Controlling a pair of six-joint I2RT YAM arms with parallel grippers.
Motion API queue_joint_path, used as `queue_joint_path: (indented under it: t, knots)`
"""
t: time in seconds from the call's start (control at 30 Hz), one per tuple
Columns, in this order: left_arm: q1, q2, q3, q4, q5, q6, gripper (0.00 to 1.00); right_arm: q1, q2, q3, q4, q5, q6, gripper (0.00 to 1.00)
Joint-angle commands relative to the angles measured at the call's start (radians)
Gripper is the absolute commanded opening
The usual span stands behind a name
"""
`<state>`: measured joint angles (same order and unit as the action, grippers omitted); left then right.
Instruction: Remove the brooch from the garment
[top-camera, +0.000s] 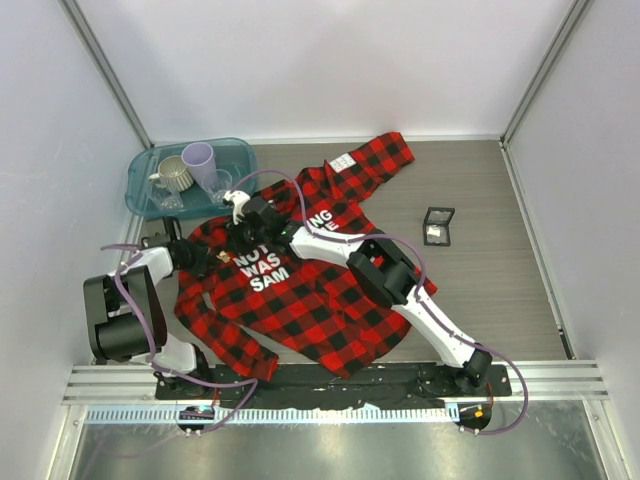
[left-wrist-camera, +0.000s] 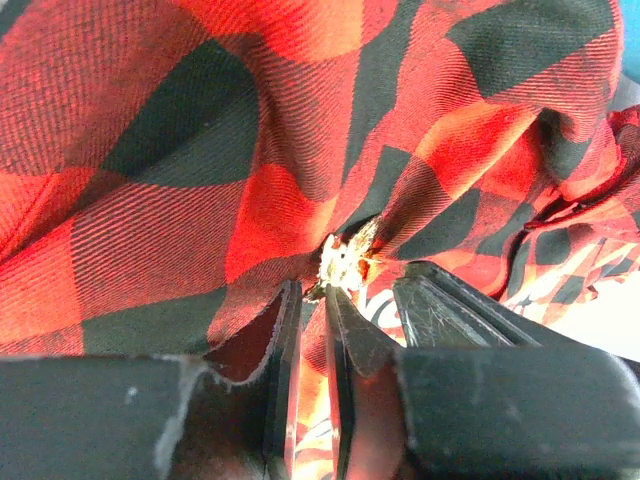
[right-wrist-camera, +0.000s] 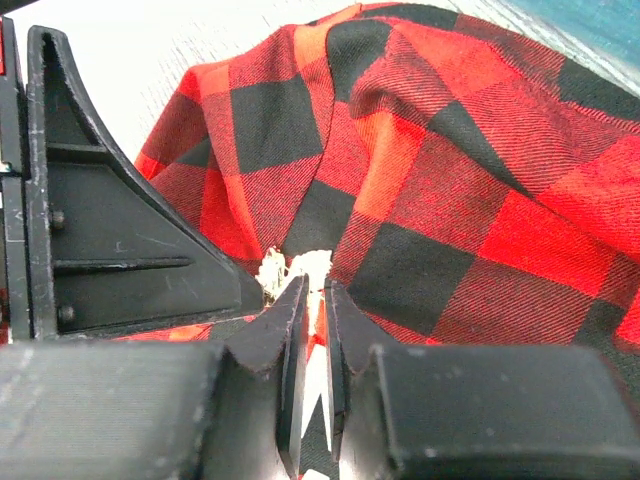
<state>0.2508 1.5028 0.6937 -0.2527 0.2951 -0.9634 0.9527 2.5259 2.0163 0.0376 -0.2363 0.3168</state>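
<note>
While the teal bin (top-camera: 136, 186) of cups (top-camera: 198, 160) sits idle at the far left, the work is packed into one spot on the shirt (top-camera: 320, 310), just left of its white lettering (top-camera: 268, 270). From the left, the left gripper (left-wrist-camera: 315, 295) has its jaws drawn nearly together on a raised fold of plaid, with red cloth showing in the thin slit between them. Right at their tips lies the brooch (left-wrist-camera: 345, 262), a small pale-gold spiky thing at the point where the cloth puckers, so it looks to be pinned in yet. From the other side the right gripper (right-wrist-camera: 315, 290) meets it, jaws likewise almost closed and tips against the brooch's lower edge. Whether they truly grip the metal or only rest against it I cannot tell. Well off to the right, a small black box (top-camera: 438, 226) lies on the table (top-camera: 500, 280), apart from the shirt.

By my reading this is the pull-off step: one gripper pins the cloth while the other works the pin. The next move calls for a firm hold on the brooch itself, then a short draw away from the fold along the pin's line while the left gripper holds the cloth down. Pulled askew, the cloth will likely rise with it, or the brooch may slip from the tips.
</note>
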Motion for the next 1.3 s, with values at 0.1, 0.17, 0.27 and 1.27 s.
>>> queue_joint_path:
  t: [0.1, 0.17, 0.27, 1.27]
  knots:
    - [-0.03, 0.004, 0.036, 0.058, -0.037, 0.044, 0.11, 0.006, 0.017, 0.073, 0.021, -0.032, -0.002, 0.17]
    - [-0.036, 0.001, 0.035, 0.058, -0.045, 0.058, 0.09, 0.006, 0.022, 0.079, 0.021, -0.041, -0.005, 0.18]
    - [-0.038, -0.004, 0.04, 0.055, -0.056, 0.071, 0.06, 0.009, 0.028, 0.09, 0.019, -0.037, -0.01, 0.17]
    - [-0.117, 0.014, 0.107, -0.036, -0.226, 0.23, 0.0, -0.002, 0.039, 0.117, -0.004, -0.024, -0.036, 0.22]
